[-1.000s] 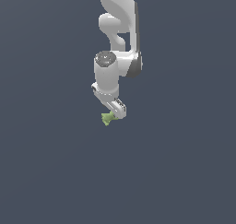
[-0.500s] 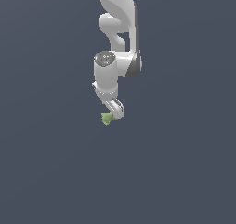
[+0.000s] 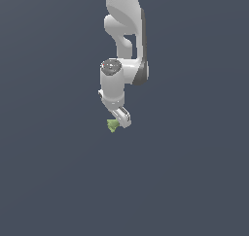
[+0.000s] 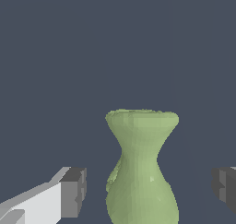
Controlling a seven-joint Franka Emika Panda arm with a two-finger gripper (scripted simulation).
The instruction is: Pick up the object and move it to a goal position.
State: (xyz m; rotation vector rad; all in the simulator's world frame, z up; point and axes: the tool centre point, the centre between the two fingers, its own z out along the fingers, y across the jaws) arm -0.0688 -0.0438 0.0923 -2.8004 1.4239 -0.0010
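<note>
In the exterior view my arm reaches straight down, and my claw sits right over the object, a small olive-green lump on the plain dark ground.

In the wrist view the object looks vase-like: flared rim, pinched waist, swelling body, mottled green. It stands between my grey fingertips, which are spread wide with gaps on both sides.
</note>
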